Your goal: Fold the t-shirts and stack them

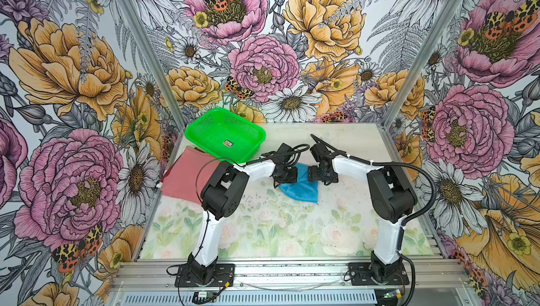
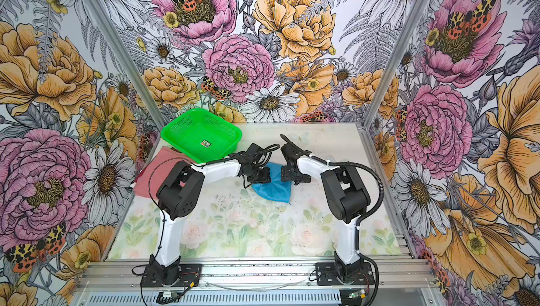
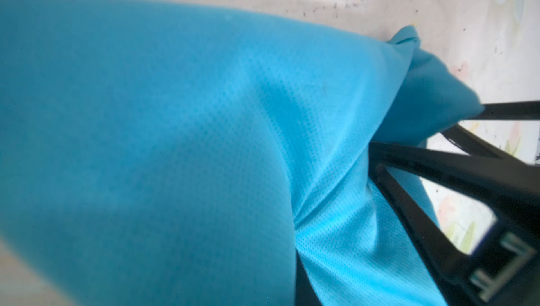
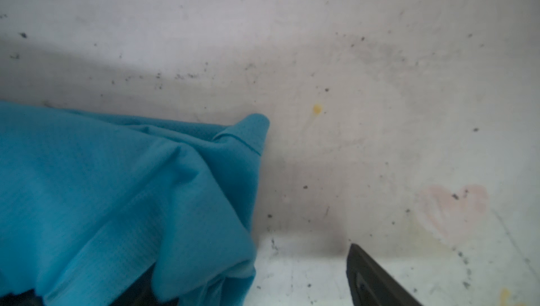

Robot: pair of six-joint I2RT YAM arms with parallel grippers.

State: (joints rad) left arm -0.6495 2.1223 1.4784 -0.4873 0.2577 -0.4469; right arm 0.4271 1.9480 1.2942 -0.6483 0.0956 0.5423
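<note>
Left wrist view: left jaws clamp a fold of the blue tee (image 3: pixel 175 144), crumpled on the bench (image 1: pixel 292 225); right jaws stand apart at its edge. Red tee (image 1: pixel 181 176) lies far left. Likely grasping to spread it; next, right jaws must close.

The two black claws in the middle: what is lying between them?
The blue t-shirt, bunched up, lies between the left gripper and the right gripper; both top views show it.
</note>
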